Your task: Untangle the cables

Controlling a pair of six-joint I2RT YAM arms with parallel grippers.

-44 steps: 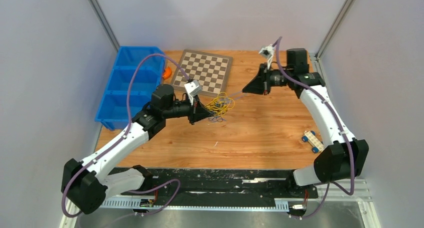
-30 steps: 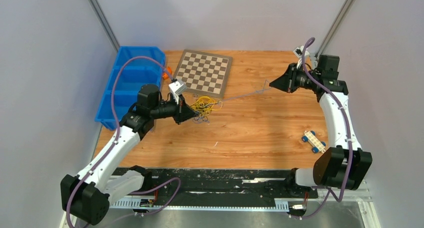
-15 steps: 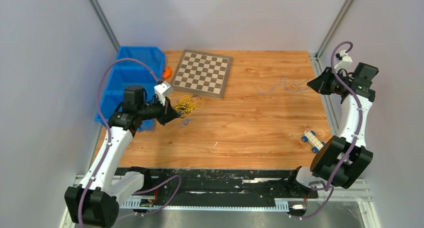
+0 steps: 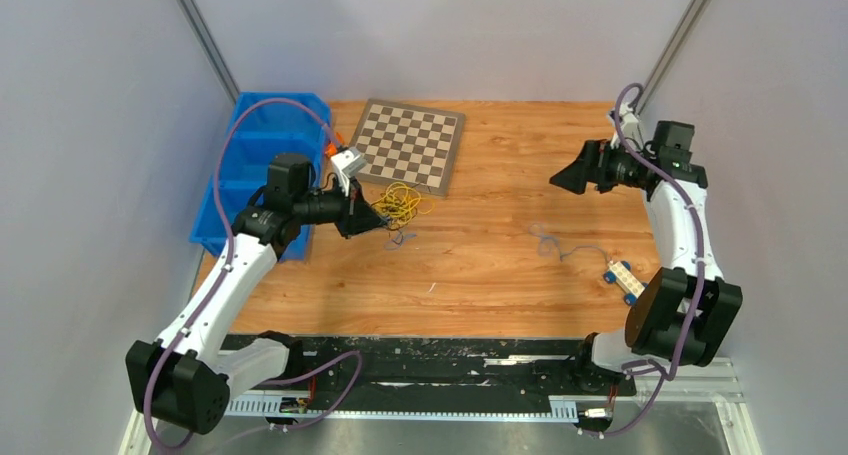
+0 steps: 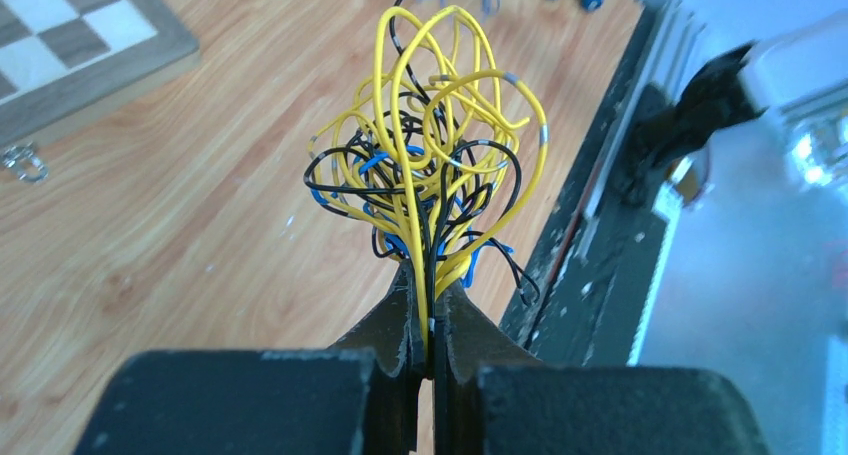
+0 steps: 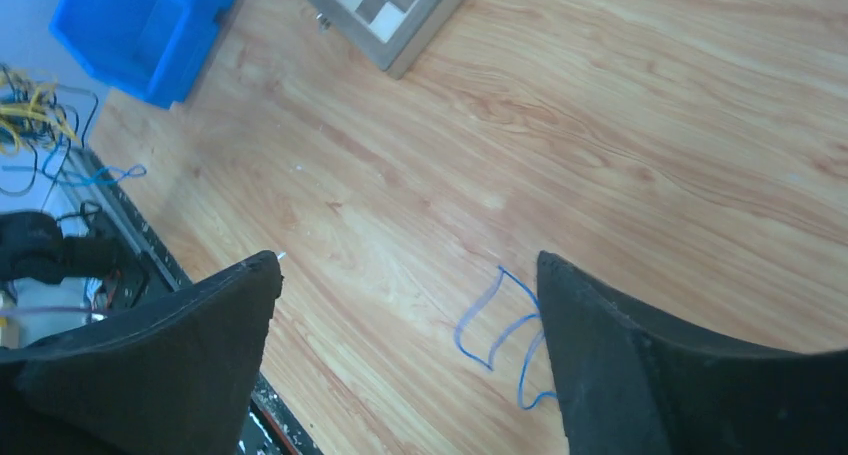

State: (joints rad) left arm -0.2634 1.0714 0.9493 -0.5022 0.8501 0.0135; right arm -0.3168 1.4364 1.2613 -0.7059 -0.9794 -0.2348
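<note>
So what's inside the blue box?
In the blue box, nothing shows in the far compartments. The left arm hangs over its near part, so that bit is hidden. An orange thing sits at its right edge; inside or beside, I cannot tell.

I see a light orange-brown wood-grain surface (image 4: pixel 500 265) enclosed by plain pale grey walls (image 4: pixel 440 35), evenly lit. Two slanted silver metal posts (image 4: pixel 204 40) rise at its far corners, and a scuffed black strip (image 4: pixel 450 360) edges its near side.
</note>
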